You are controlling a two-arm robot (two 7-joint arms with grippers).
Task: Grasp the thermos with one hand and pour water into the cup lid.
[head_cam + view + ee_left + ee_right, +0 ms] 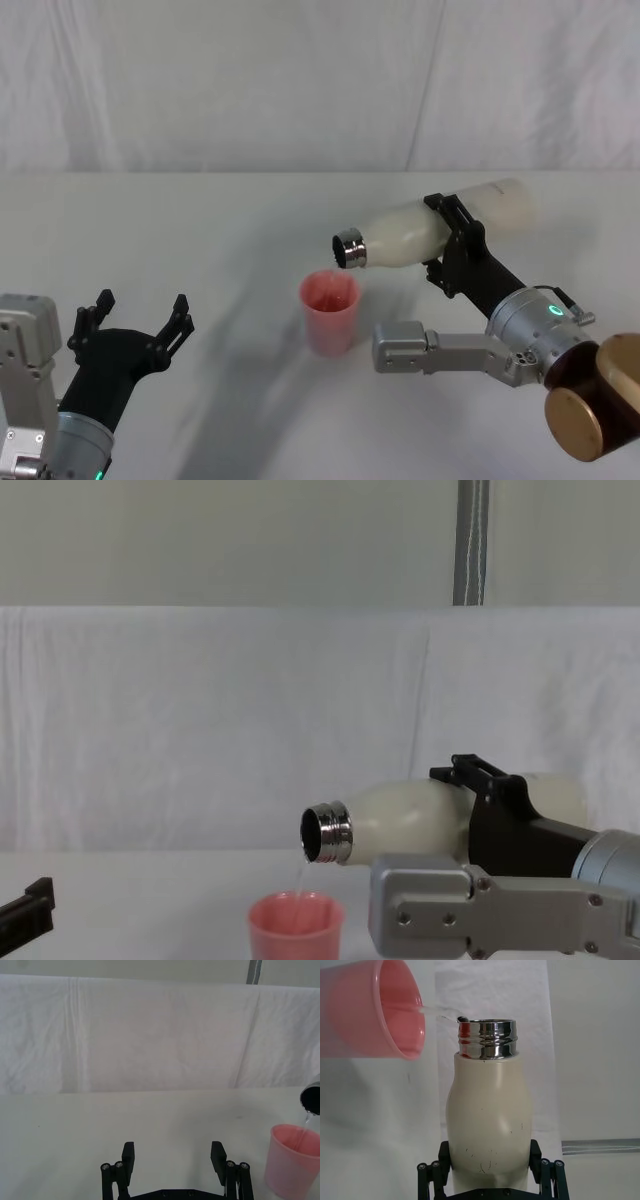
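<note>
Your left gripper [140, 322] waits with fingers spread at the near left of the white-draped desk [200, 230], a white cloth backdrop [300, 80] behind. Near the middle, the cup lid [329, 312] stands upright, its base cut off in the chest view. Your right gripper [450, 240] clasps the thermos [440, 230], tipped nearly level above it, a thin stream of water [299, 877] falling from the steel neck into the cup lid.

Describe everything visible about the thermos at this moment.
The thermos is a cream-white matte bottle with rounded shoulders, a shiny silver threaded neck and faint dark scuffs on its body. It has no cap and is tipped almost level above the table, its mouth just over the pink cup lid. A thin stream of water runs from the mouth into the cup. The right claw clamps its body near the middle; nothing else touches it.
</note>
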